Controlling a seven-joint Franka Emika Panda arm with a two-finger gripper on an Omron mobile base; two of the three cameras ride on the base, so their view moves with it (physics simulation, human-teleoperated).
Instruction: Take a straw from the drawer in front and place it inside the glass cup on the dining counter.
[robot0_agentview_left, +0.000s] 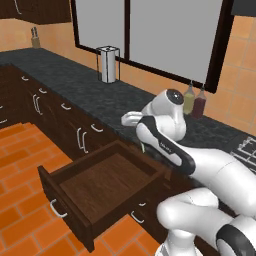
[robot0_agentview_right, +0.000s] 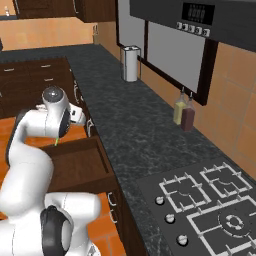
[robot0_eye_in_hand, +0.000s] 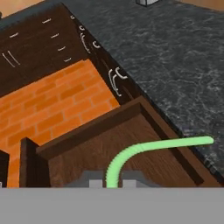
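Note:
The dark-brown drawer stands pulled open below the black worktop, and its wooden floor looks bare. My gripper hangs over the drawer's back part, shut on the light-green straw. The straw rises from between the fingertips and bends off toward the worktop edge. A short green piece of the straw peeks out beneath my forearm in both base views, where the arm hides the fingers. The glass cup and the dining counter are out of view.
The black speckled worktop carries a steel canister and two bottles by the wall. A hob lies to the right. Orange tile floor spreads before the cabinets.

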